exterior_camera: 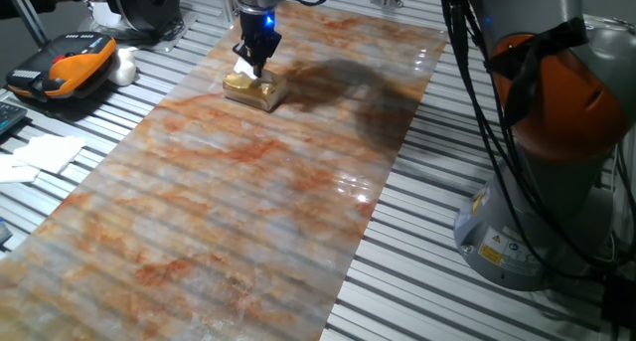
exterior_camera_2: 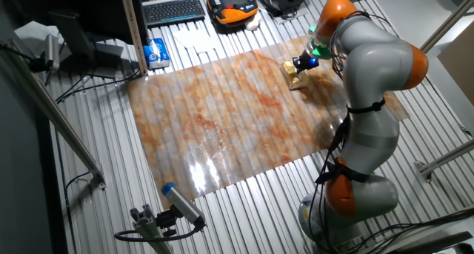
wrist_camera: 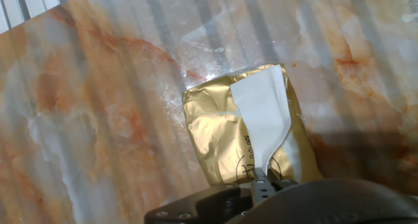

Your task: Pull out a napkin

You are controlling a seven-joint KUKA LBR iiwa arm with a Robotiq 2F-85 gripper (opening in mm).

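Note:
The small golden tissue box (exterior_camera: 254,88) lies on the marbled mat near its far end; it also shows in the other fixed view (exterior_camera_2: 295,79) and fills the lower middle of the hand view (wrist_camera: 215,142). The white napkin (wrist_camera: 264,110) rises out of the box's top and narrows toward my fingers. My gripper (exterior_camera: 254,61) stands right over the box, shut on the napkin's upper end (exterior_camera: 245,70). In the hand view my fingertips (wrist_camera: 260,182) pinch the napkin's tip at the lower edge. The rest of the napkin is hidden inside the box.
The marbled mat (exterior_camera: 229,202) covers the slatted table. An orange-black pendant (exterior_camera: 65,63) and stiff white paper sheets (exterior_camera: 40,152) lie left of the mat. A keyboard (exterior_camera_2: 174,9) and a blue box (exterior_camera_2: 155,52) sit beyond it. The arm's base (exterior_camera: 542,142) stands at right.

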